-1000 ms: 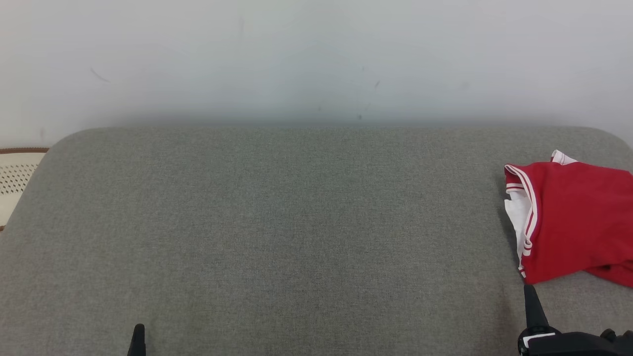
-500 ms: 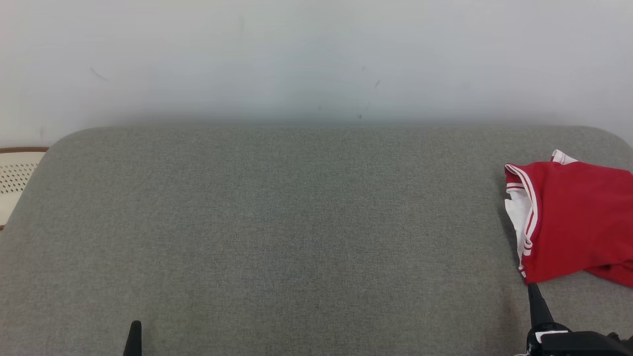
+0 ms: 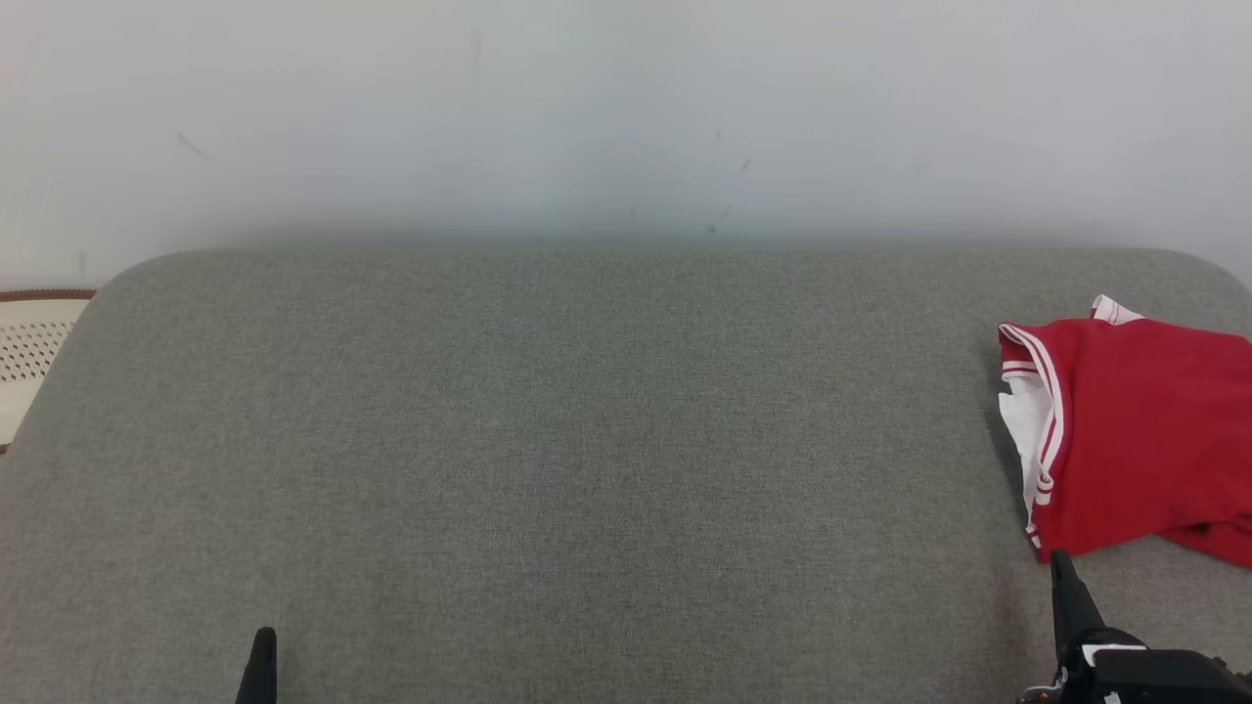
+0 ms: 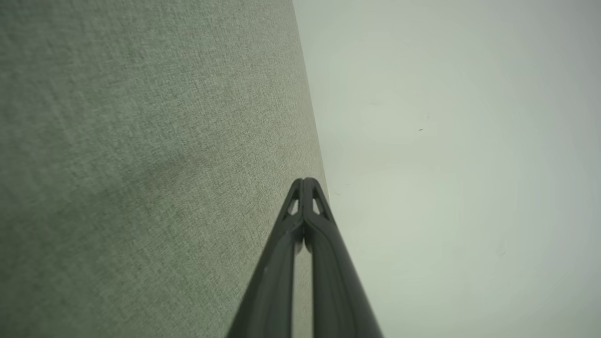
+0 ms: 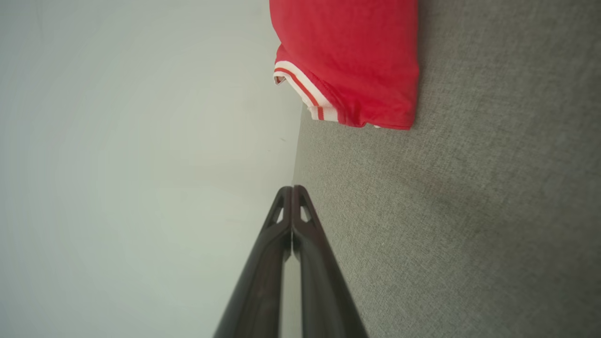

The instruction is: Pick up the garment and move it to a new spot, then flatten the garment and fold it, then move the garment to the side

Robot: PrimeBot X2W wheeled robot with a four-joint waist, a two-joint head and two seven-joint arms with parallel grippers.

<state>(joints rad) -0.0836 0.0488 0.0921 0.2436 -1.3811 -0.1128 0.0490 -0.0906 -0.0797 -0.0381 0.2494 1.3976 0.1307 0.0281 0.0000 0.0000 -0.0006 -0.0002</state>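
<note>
Grey woven fabric covers the counter (image 3: 587, 440), which has rounded far corners and backs onto a pale, lightly scuffed wall (image 3: 626, 117). At the counter's far right lies the garment (image 3: 1135, 440), red with white and red striped trim. It is folded into a compact, slightly rumpled bundle with a white layer showing along its left edge, and it runs out of the head view on the right. The right hand (image 3: 1061, 567) sits at the lower right of the head view, its dark tip just beside the garment's near left corner; whether they touch cannot be told. In the right wrist view this hand (image 5: 292, 188) has its two fingers pressed together with nothing between them, and the garment (image 5: 347, 61) lies ahead of the tips with bare fabric between. The left hand (image 3: 262, 645) shows as a dark tip at the lower left, well apart from the garment. The left wrist view shows it (image 4: 305, 180) closed too, fingertips meeting and gripping nothing. A pale perforated object with a brown rim (image 3: 24, 352) shows at the left edge beyond the counter.
</note>
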